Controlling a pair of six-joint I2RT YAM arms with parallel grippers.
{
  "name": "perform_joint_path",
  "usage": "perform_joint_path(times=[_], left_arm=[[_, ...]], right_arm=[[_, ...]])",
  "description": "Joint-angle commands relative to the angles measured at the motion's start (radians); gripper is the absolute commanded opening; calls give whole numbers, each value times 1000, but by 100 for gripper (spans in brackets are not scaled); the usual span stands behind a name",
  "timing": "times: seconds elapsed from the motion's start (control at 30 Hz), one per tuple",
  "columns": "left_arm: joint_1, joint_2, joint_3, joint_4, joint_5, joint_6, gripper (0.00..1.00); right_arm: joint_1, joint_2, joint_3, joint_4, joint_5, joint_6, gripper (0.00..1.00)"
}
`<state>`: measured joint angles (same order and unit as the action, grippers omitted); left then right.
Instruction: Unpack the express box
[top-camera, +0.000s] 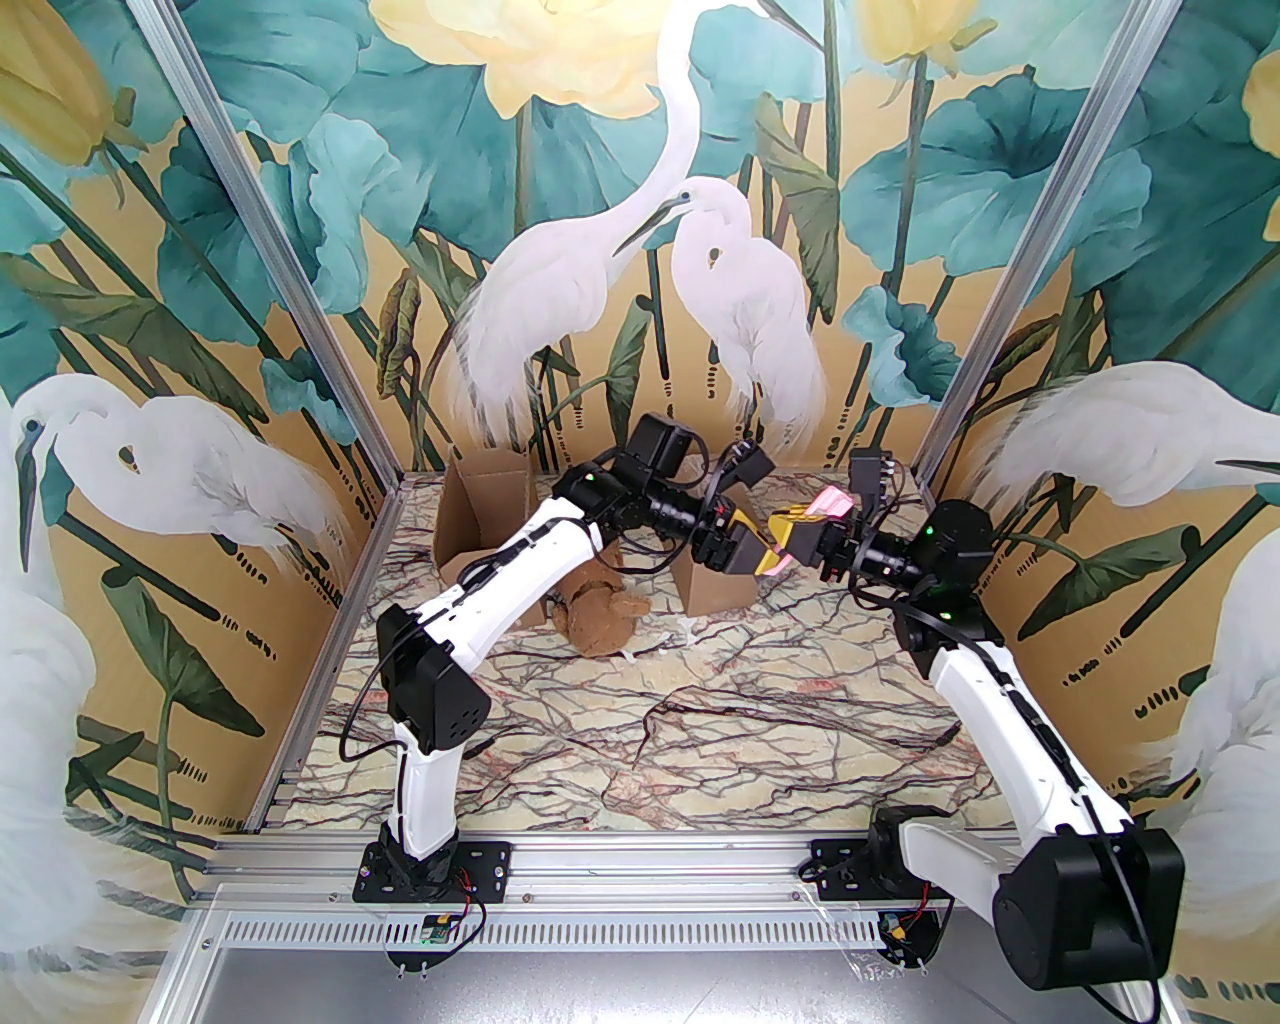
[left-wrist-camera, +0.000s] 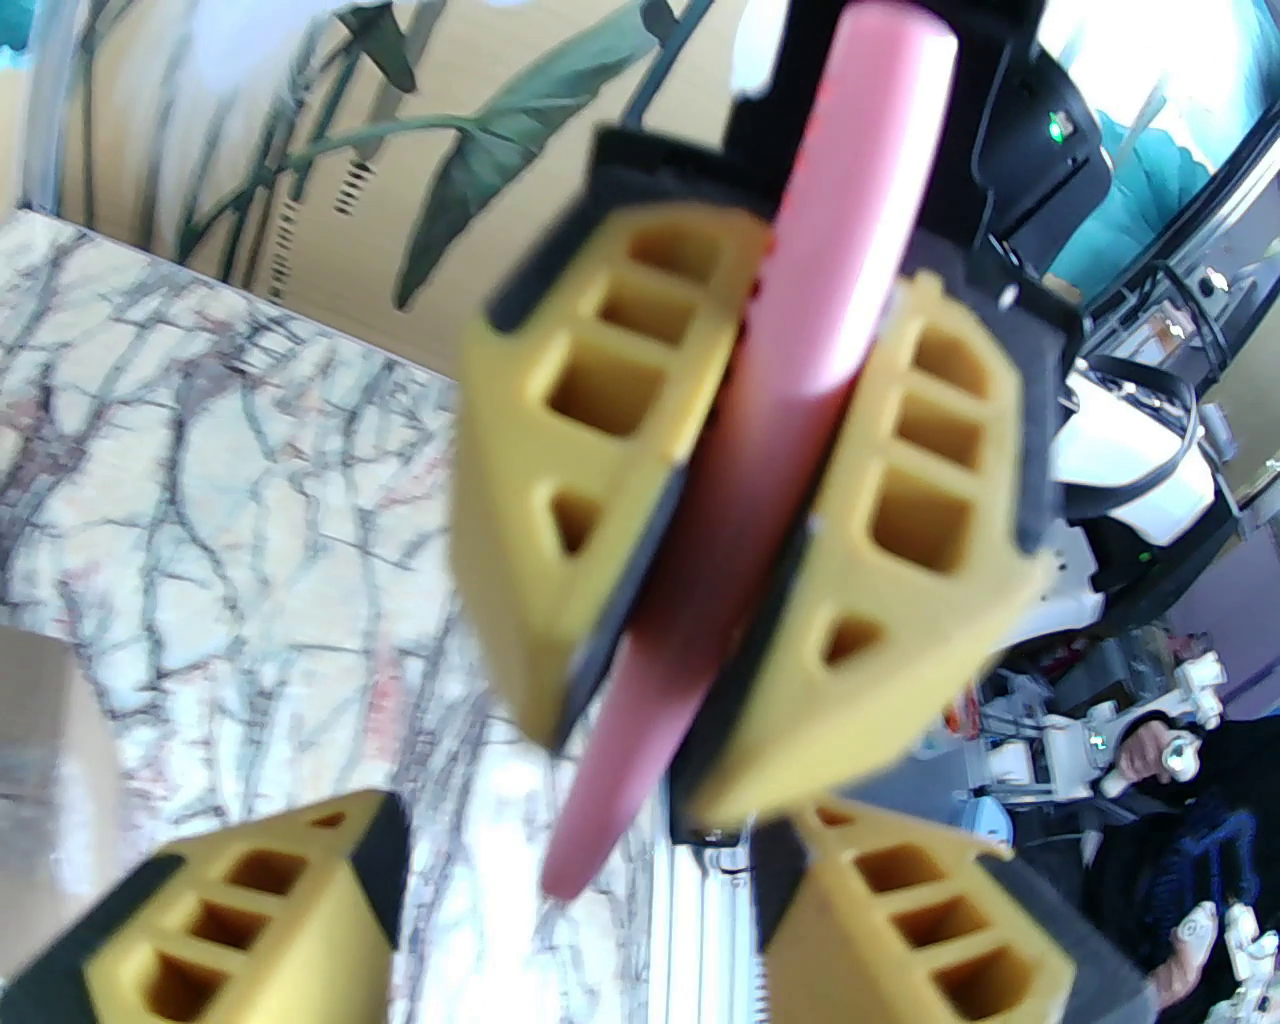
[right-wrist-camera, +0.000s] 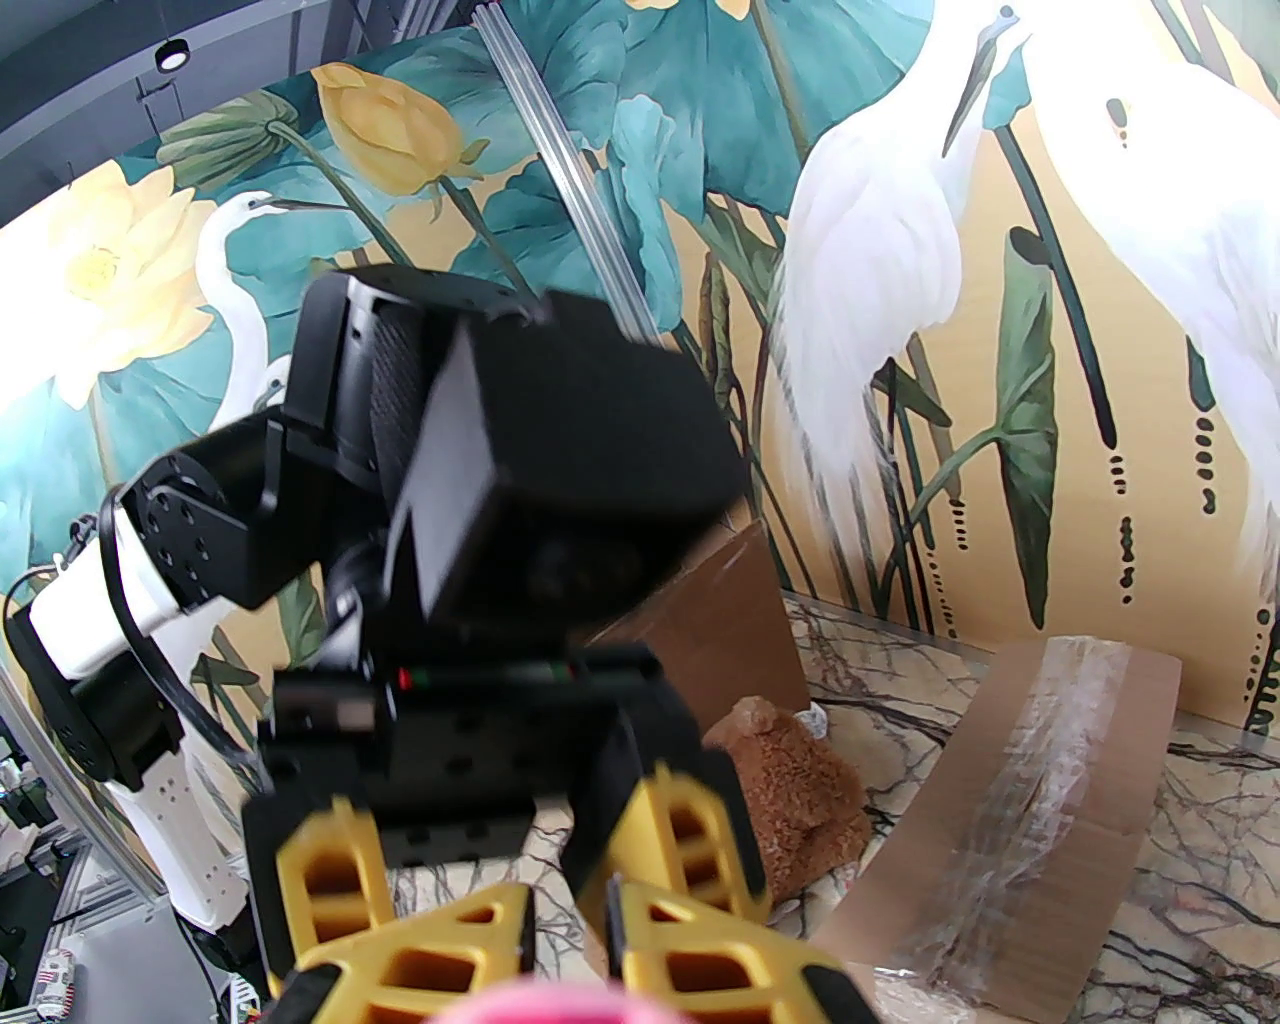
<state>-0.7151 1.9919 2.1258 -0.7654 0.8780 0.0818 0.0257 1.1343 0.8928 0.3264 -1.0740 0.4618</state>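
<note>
left gripper (left-wrist-camera: 585, 815) is sitting closest to the lens in its own wrist view. its two yellow fingers (left-wrist-camera: 250, 900) are standing well apart at 7 and 5 o'clock of the picture, and neither seems to be pressing on anything. between and just beyond them the right gripper (left-wrist-camera: 645, 700) is clamping a flat pink item (left-wrist-camera: 860, 200) edge-on. the pads are squeezing its middle while its near end is poking out toward the left fingers. what the item is i cannot tell; it is looking thin and stiff.

from above, the two grippers are meeting in the air at about 1 o'clock from the middle of the tabletop (top-camera: 700, 730). another cardboard box (top-camera: 485, 500) is standing open at about 10 o'clock, with one tall flap rising at its far side. the left arm is crossing over it and hiding its inside, so i cannot tell whether anything is waiting in there. a brown plush toy (top-camera: 600, 615) is lying on the tabletop just beside the box, at about 11 o'clock. the express box, closed with clear tape (right-wrist-camera: 1040, 790) down the middle of its top, is standing just below the grippers.

as a judgement, the unpacking is looking yet to begin. the taped box is still shut, and the pink item is hanging in the right grip. cutting the taped box open and emptying it is what seems to be remaining.
</note>
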Motion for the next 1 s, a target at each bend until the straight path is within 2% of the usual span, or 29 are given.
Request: perform_joint_path(times=[0.0, 0.1, 0.17, 0.27, 0.37, 0.47, 0.63, 0.83, 0.97], left_arm=[[8, -55, -18, 37, -160, 1, 72], [19, -64, -28, 67, -432, -12, 85], [37, -39, -2, 82, -613, -44, 94], [79, 67, 146, 41, -811, -119, 99], [144, 219, 350, -27, -765, -201, 99], [203, 329, 452, -8, -705, -252, 100], [277, 420, 431, 149, -551, -287, 99], [309, 514, 454, 266, -389, -263, 100], [340, 559, 448, 316, -221, -262, 100]], right_arm=[[-13, -26, -1, -62, 83, -83, 0], [-15, -37, 1, -152, 189, -138, 0], [-18, -31, 6, -188, 208, -168, 0], [-17, -4, 26, -239, 263, -172, 0], [-16, 27, 44, -286, 292, -159, 0], [-15, 57, 67, -380, 335, -155, 0], [-2, 89, 92, -574, 522, -138, 0], [0, 177, 171, -756, 786, -152, 0], [0, 301, 282, -890, 858, -153, 0]])
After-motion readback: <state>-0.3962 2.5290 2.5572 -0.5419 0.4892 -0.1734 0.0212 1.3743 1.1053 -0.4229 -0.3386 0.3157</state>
